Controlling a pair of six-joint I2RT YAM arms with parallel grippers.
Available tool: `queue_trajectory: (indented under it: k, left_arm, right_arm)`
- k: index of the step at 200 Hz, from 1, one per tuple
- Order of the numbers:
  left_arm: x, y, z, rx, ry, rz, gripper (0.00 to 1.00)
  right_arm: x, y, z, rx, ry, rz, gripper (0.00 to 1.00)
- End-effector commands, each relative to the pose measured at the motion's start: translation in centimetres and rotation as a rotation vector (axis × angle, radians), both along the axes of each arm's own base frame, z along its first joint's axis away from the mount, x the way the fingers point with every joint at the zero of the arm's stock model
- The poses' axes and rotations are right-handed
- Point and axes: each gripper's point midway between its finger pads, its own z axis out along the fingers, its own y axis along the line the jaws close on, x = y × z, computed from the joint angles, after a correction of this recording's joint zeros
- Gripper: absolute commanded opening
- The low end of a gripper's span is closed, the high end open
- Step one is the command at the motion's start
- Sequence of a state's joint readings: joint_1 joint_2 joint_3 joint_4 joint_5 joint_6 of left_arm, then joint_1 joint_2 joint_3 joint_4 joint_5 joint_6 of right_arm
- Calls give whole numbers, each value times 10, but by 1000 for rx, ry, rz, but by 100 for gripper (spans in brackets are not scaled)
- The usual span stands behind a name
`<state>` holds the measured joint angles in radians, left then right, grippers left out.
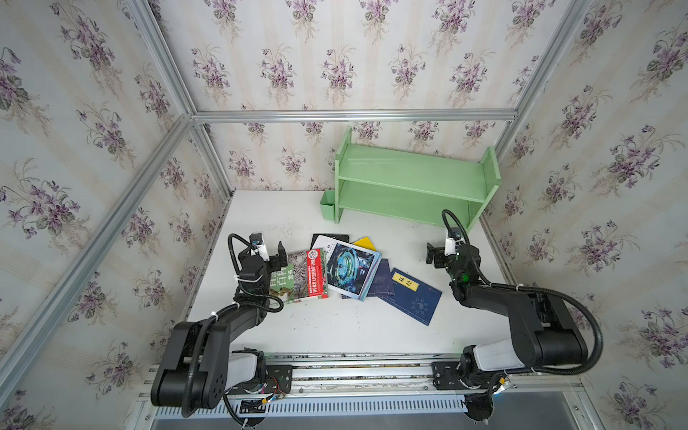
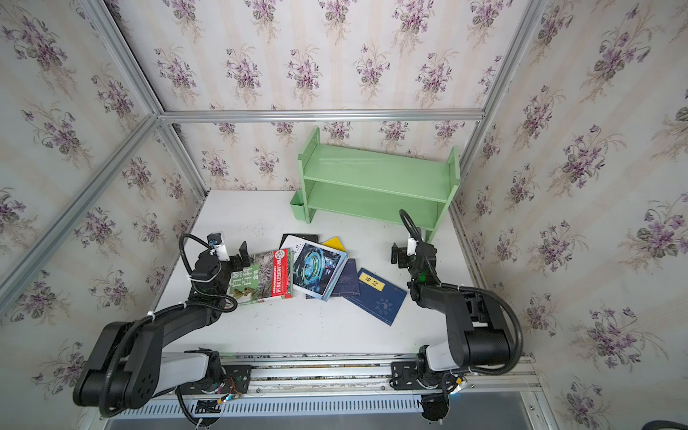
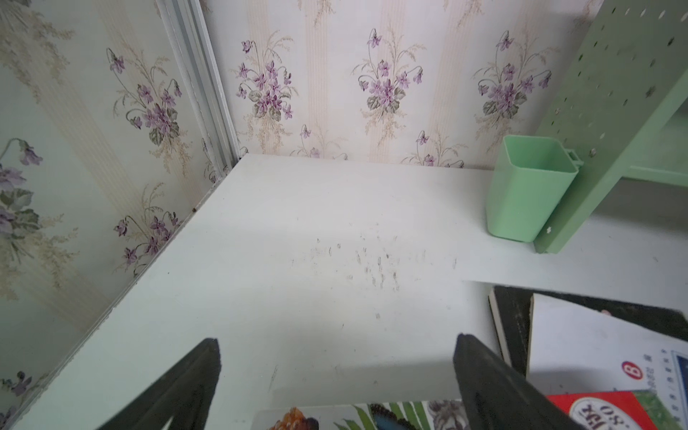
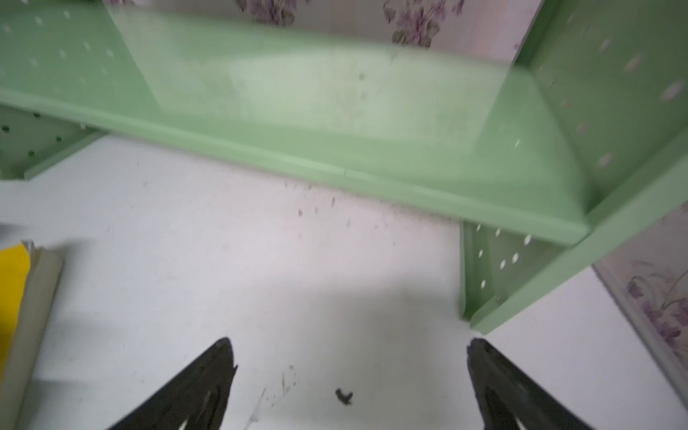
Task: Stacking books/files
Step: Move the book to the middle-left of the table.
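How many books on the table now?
6: green plant book leftmost; white sci-fi book beside it, partly covering black book, yellow book and one navy book; labelled navy book rightmost. Others may hide underneath.

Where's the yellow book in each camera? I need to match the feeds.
Both top views: the yellow book pokes out from under the white book's far edge.
Left wrist: not in view.
Right wrist: yellow book at the frame edge, across bare table from the pale green shelf.
Shared landmark: that shelf, in all four views.
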<state>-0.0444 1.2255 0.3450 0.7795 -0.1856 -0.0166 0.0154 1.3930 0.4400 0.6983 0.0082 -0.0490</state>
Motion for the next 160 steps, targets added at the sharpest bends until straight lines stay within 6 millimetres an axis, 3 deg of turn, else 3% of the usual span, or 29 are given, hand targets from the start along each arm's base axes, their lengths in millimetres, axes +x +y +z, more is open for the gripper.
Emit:
queue_trajectory:
  k: [1, 41, 67, 99, 123, 143, 148, 160]
  left_arm:
    - [-2, -9, 10, 15, 43, -57, 100]
    - [-12, -20, 52, -164, 70, -86, 100]
    - [-22, -38, 83, -377, 129, -128, 100]
    - [-35, -77, 110, -669, 174, -232, 100]
    - [-47, -119, 125, -862, 229, -340, 100]
    - [-57, -152, 137, -902, 260, -425, 100]
    - [-60, -158, 142, -905, 260, -444, 100]
    - [-67, -171, 155, -860, 250, -505, 100]
  right_arm:
    - [-7, 9, 23, 35, 8, 42, 100]
    - [-34, 22, 72, 266, 53, 9, 100]
    - [-53, 45, 93, 506, 106, 7, 100]
    - [-72, 98, 114, 734, 166, 85, 100]
    - [-83, 154, 129, 855, 210, 196, 100]
    - [-89, 191, 142, 919, 238, 262, 100]
    - [-97, 209, 150, 912, 239, 325, 100]
    - [-101, 223, 167, 869, 220, 382, 100]
